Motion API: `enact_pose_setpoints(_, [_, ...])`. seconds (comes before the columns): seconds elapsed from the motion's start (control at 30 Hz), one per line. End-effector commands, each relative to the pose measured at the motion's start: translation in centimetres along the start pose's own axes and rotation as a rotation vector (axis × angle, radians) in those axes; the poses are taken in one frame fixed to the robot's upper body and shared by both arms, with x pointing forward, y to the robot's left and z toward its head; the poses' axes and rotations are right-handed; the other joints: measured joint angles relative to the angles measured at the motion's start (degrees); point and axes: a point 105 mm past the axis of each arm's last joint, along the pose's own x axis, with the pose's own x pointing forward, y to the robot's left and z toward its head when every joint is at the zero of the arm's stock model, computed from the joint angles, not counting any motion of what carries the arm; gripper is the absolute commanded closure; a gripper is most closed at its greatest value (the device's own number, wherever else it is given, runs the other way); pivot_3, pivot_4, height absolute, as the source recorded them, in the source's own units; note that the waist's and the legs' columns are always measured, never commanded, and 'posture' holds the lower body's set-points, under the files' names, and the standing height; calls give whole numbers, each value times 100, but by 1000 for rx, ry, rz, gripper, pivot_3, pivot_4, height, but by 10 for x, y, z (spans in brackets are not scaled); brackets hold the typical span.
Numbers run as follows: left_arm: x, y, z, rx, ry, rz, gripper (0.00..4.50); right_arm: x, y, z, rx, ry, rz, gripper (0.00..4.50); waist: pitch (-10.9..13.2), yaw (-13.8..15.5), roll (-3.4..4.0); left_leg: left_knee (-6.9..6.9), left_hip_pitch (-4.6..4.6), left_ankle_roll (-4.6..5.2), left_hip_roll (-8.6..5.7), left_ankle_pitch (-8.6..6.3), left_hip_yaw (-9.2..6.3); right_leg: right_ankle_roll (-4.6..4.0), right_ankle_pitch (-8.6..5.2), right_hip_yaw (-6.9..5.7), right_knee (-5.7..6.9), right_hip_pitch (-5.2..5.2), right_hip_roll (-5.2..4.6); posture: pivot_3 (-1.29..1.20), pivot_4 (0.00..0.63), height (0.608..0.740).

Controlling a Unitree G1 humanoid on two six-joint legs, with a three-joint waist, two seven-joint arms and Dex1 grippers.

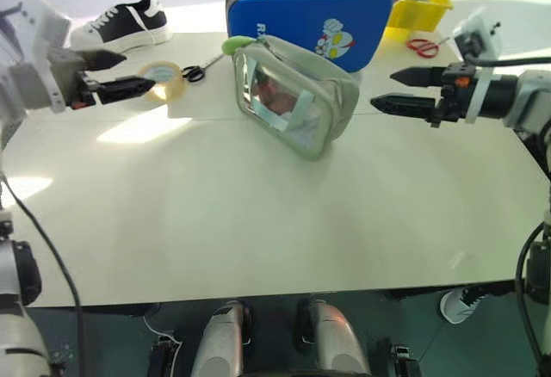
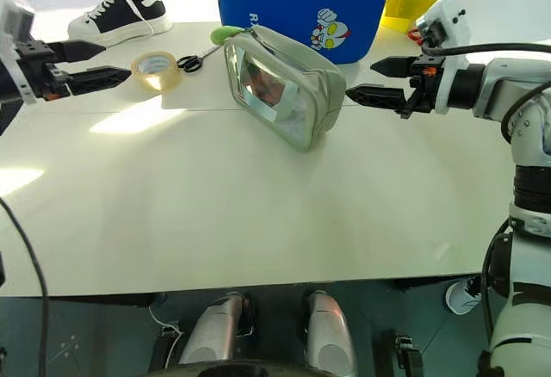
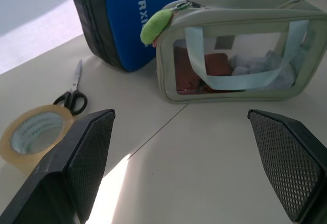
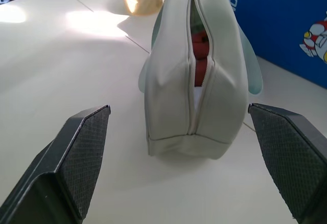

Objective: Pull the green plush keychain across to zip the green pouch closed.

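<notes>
The green pouch (image 1: pixel 295 95) stands on the white table (image 1: pixel 258 222), just in front of a blue case. Its clear side shows reddish contents, and its zipper (image 4: pixel 196 55) gapes open along the top. The green plush keychain (image 3: pixel 156 25) hangs at the pouch's far left corner, also seen as a lime blob (image 1: pixel 237 45). My left gripper (image 1: pixel 129 76) is open, hovering well left of the pouch above the tape roll. My right gripper (image 1: pixel 398 89) is open too, a short way right of the pouch and pointing at its end. Neither touches anything.
A blue hard case (image 1: pixel 310 15) stands right behind the pouch. A tape roll (image 1: pixel 164 82) and black scissors (image 1: pixel 200 69) lie to the left, with a black-and-white shoe (image 1: pixel 125 24) beyond. A yellow bin (image 1: pixel 419 5) and red scissors (image 1: pixel 423 47) sit at the back right.
</notes>
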Motion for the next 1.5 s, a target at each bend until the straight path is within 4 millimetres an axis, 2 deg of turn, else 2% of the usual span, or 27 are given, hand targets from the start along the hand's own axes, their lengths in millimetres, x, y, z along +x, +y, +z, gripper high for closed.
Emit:
enact_pose_setpoints(0.03, [-6,2,8,35,-6,1,63,-6,-1,14,-48,-31,-29,0,0,10,0,0,0,-1,-1,-1,0,0,0,0,0,-1,-6,0,150,740])
enact_pose_setpoints(0.33, [1,0,15,62,-45,5,63,3,0,21,-80,-46,-46,0,1,-6,-1,7,-19,3,0,7,4,18,12,1,16,-20,5,0,150,740])
enact_pose_setpoints(0.5, [6,-16,33,90,-73,-50,63,22,5,43,-118,-84,-39,0,1,-40,-2,14,-18,-3,6,12,6,19,12,5,25,-23,12,0,150,740])
enact_pose_setpoints(0.63, [18,-63,72,175,-124,-220,63,57,10,56,-170,-82,-41,0,2,-25,-8,16,-20,-6,7,15,7,19,13,8,32,-25,14,0,150,740])
enact_pose_setpoints(0.73, [18,-87,82,229,-115,-313,63,90,18,61,-183,-87,-28,0,1,-29,-6,19,-20,-5,4,15,8,20,13,11,35,-24,15,0,150,740])
enact_pose_setpoints(0.83, [15,-90,82,258,-104,-317,63,118,20,59,-206,-79,-38,0,1,-44,-5,16,-10,-8,4,18,13,20,13,14,51,-24,16,0,150,740])
enact_pose_setpoints(0.93, [13,-83,80,256,-107,-263,63,145,16,51,-227,-51,-79,0,1,-46,-5,23,-10,-14,5,23,13,20,12,14,74,-31,17,0,150,740])
enact_pose_setpoints(1.07, [7,-75,69,262,-72,-207,63,165,14,35,-265,-2,-84,0,1,-48,-5,26,-4,-17,5,27,12,19,12,18,85,-30,17,0,150,740])
enact_pose_setpoints(1.17, [2,-69,63,249,-64,-172,0,175,18,27,-287,13,-49,806,0,-50,-8,28,-4,-17,4,27,10,18,12,20,90,-29,17,0,150,740])
enact_pose_setpoints(1.3, [-1,-63,57,244,-50,-131,0,180,23,25,-334,11,-15,2821,-1,-70,-8,30,4,-19,4,28,10,18,12,21,97,-26,17,0,150,740])
enact_pose_setpoints(1.4, [-6,-50,48,212,-33,-72,0,179,26,32,-388,-17,24,4350,-1,-69,-8,28,16,-23,5,30,11,17,11,24,105,-21,17,0,150,740])
enact_pose_setpoints(1.5, [-16,-31,32,160,-15,25,0,167,37,50,-492,-75,134,4437,0,-74,-8,27,20,-25,5,31,12,17,11,26,107,-20,17,0,150,740])
